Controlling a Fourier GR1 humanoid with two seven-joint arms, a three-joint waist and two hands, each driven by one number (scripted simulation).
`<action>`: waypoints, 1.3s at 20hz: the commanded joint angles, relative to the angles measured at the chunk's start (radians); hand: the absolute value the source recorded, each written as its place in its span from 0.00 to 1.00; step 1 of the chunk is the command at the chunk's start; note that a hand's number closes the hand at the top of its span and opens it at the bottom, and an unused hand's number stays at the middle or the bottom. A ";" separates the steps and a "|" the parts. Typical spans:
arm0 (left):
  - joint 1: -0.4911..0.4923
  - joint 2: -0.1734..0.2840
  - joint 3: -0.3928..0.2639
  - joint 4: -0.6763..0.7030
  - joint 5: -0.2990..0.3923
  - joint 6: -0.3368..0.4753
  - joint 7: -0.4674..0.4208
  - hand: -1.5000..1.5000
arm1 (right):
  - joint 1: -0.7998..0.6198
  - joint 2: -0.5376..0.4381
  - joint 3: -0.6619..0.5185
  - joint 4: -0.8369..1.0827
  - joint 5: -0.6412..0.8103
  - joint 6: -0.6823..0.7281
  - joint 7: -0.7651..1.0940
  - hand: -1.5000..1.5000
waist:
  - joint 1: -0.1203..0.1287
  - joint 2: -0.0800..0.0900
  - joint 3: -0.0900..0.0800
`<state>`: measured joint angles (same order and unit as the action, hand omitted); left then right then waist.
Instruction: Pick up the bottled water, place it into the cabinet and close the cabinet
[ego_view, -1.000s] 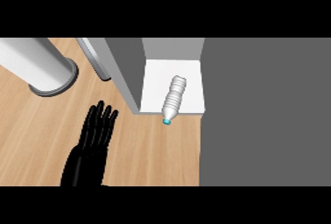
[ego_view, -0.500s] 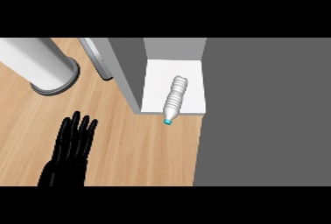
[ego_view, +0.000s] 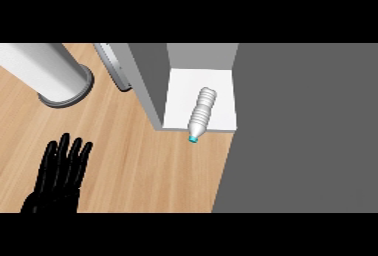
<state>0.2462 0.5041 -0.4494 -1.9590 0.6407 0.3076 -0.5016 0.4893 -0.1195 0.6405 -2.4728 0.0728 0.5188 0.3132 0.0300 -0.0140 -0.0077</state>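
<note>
One bottled water lies on the cabinet floor: light, ribbed, prone to roll, best gripped mid-body; my left hand has its fingers straight, holding nothing

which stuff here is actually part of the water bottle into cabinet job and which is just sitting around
Part of the job:
- clear ribbed plastic water bottle with a teal cap, lying on its side on the cabinet's white floor
- grey cabinet with a white floor
- grey cabinet door, open
- black left hand, open over the counter

Just sitting around:
- large grey cylinder with a round base
- light wooden counter
</note>
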 joint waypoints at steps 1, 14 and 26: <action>0.026 0.028 0.040 -0.006 0.023 -0.034 -0.015 0.00 | -0.132 0.113 0.188 -0.032 0.158 -0.080 0.088 1.00 | 0.009 0.001 -0.006; 0.060 0.069 0.076 -0.018 0.059 -0.114 -0.023 0.00 | -0.400 0.111 0.172 0.085 0.126 -0.187 0.161 1.00 | 0.021 0.010 -0.007; 0.091 0.101 0.121 -0.023 0.095 -0.168 -0.031 0.00 | -0.436 0.110 0.136 0.125 0.072 -0.185 0.159 1.00 | 0.053 0.023 -0.007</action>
<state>0.3318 0.5981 -0.3368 -1.9865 0.7304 0.1562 -0.5273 0.1209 -0.1846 0.7390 -2.4415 0.1039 0.4964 0.4385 0.0782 0.0037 -0.0146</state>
